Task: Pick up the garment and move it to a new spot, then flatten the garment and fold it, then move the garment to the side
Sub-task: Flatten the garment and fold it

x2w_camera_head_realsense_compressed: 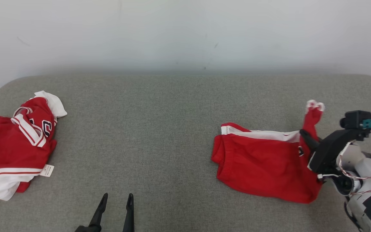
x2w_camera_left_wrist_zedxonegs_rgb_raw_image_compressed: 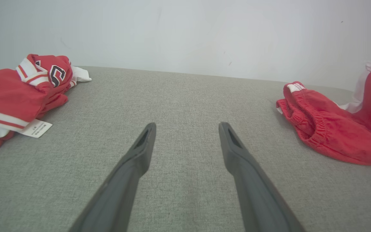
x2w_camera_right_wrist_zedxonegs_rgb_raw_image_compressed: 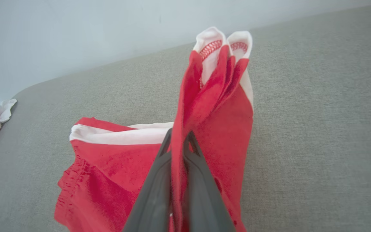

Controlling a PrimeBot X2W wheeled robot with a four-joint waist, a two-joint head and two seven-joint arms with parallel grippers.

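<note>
The red, white-trimmed fabric shorts [x2w_camera_head_realsense_compressed: 262,164] are pinched at one leg by the closed right gripper [x2w_camera_right_wrist_zedxonegs_rgb_raw_image_compressed: 179,135], probably for lifting. The left gripper [x2w_camera_left_wrist_zedxonegs_rgb_raw_image_compressed: 187,129] is held wide open and empty.

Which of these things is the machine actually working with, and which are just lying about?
In the job:
- red shorts, pinched in the shut right claw
- grey padded surface they lie on

Lying about:
- crumpled red-and-white clothes at the far left
- left claw, open and holding nothing
</note>
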